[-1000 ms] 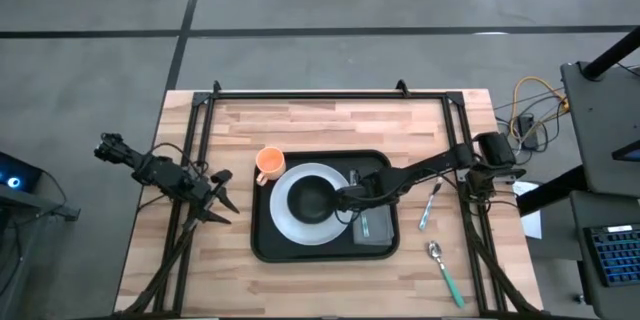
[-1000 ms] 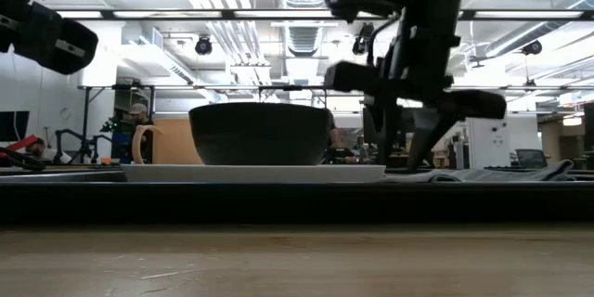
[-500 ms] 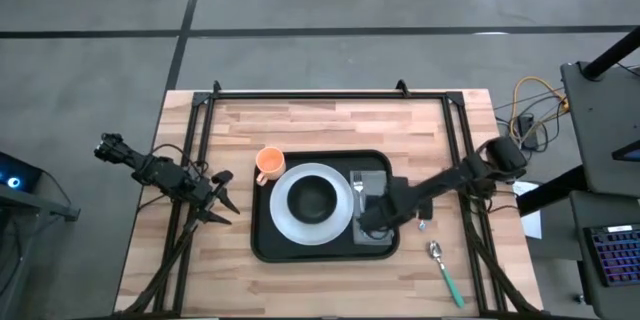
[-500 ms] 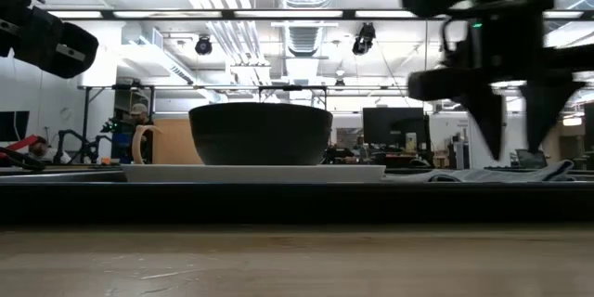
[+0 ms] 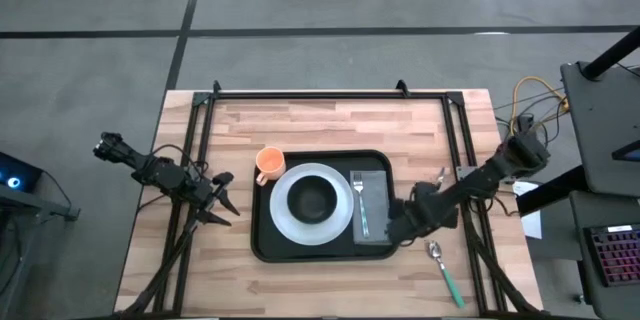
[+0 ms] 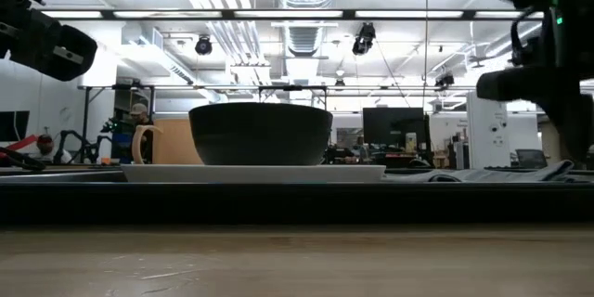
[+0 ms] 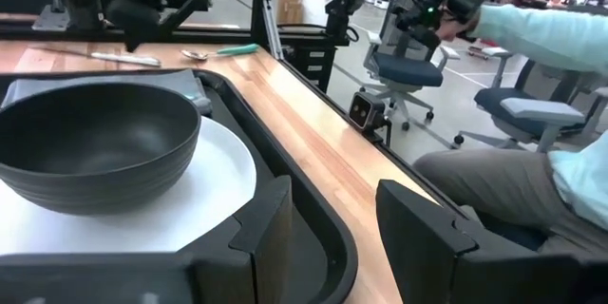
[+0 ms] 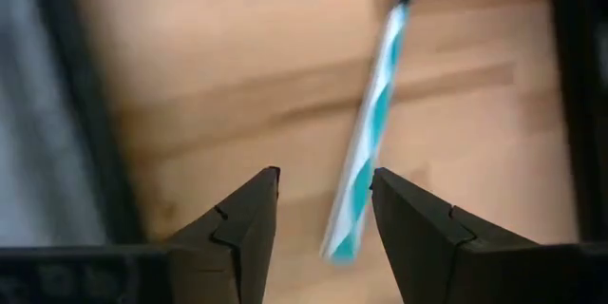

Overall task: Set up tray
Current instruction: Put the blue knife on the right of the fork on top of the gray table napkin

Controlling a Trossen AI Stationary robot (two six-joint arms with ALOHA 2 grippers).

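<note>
tray (image 5: 262,243): 1 plate (image 5: 285,222), 1 bowl (image 5: 312,198), 1 fork (image 5: 360,200) (on napkin (image 5: 377,210)) | 1 cup (image 5: 268,164)

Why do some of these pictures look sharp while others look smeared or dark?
High view: even light, everything crisp. Low view: bright ceiling lamps behind turn the dark round bowl and large black rectangular tray into silhouettes. Right wrist view: the teal-and-white striped handle is streaked by blur between the right tool and its open fingers.

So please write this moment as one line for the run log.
right end effector: open, beside tray | fork: on napkin | left end effector: open, idle
</note>
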